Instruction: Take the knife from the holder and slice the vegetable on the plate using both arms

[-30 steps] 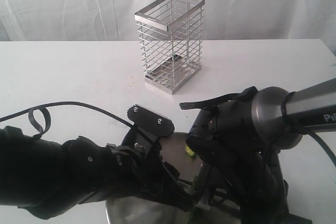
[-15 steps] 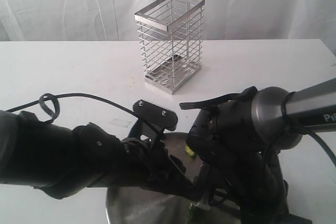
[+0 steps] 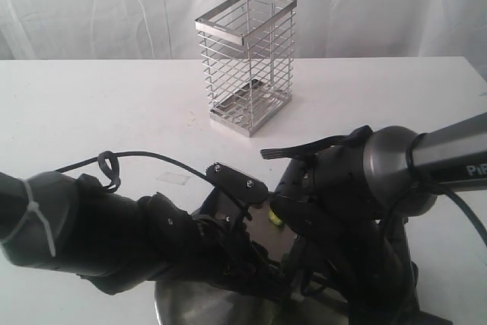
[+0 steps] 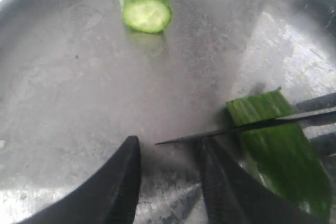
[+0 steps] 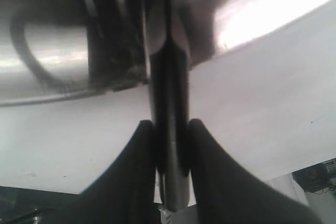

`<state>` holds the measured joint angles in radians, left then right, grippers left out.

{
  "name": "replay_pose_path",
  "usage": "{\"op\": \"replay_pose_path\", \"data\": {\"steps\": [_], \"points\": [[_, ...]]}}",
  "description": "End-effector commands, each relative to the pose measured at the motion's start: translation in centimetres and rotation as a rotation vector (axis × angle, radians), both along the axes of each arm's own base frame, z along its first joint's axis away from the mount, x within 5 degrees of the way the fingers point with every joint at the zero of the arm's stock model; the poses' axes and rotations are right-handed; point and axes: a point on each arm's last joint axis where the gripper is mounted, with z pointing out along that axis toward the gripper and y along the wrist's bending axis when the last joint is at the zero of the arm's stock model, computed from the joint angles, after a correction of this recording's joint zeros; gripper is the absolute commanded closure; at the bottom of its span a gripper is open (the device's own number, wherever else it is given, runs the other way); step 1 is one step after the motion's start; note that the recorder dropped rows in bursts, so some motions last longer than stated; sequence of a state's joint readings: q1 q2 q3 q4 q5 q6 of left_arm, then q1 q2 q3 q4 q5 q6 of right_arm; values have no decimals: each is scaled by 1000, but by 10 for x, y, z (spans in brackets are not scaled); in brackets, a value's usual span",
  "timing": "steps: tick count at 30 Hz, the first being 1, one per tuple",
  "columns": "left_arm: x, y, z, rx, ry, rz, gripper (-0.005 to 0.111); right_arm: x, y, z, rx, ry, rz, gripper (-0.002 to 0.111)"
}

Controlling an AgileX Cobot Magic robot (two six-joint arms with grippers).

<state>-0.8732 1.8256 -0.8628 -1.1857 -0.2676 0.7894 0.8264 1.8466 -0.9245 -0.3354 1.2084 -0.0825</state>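
In the left wrist view the dark green vegetable [image 4: 278,145] lies on the shiny plate [image 4: 79,87]. The knife [image 4: 236,128] has its thin black blade lying across the vegetable's cut end, tip pointing at the gap of my left gripper [image 4: 170,142]. That gripper is open and empty, and the vegetable lies just outside one of its fingers [image 4: 226,182]. A cut round slice [image 4: 147,12], pale green inside, lies apart further along the plate. My right gripper [image 5: 170,127] is shut on the knife's handle [image 5: 170,93]. The empty holder [image 3: 245,62] stands at the back of the table.
In the exterior view both black arms crowd over the plate [image 3: 179,306] at the front edge and hide the grippers. A black cable [image 3: 114,164] loops over the left arm. A small pale mark [image 3: 176,178] lies on the white table between the holder and the arms.
The left arm has slid to the right and further over the plate, its cable loop moving with it. The right arm and the holder have not moved.
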Motion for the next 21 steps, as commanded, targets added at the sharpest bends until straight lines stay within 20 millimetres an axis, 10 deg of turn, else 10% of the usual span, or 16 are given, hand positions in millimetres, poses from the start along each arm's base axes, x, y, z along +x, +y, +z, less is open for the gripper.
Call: {"op": "replay_pose_path", "data": {"steps": [1, 12, 21], "points": [[2, 2, -2, 8, -2, 14, 64, -3, -1, 1, -4, 17, -5, 108], [-25, 35, 45, -52, -92, -4, 64, -3, -2, 7, 7, -3, 2, 108], [-62, 28, 39, -123, 79, -176, 64, -2, -3, 7, 3, -7, 9, 108]]}}
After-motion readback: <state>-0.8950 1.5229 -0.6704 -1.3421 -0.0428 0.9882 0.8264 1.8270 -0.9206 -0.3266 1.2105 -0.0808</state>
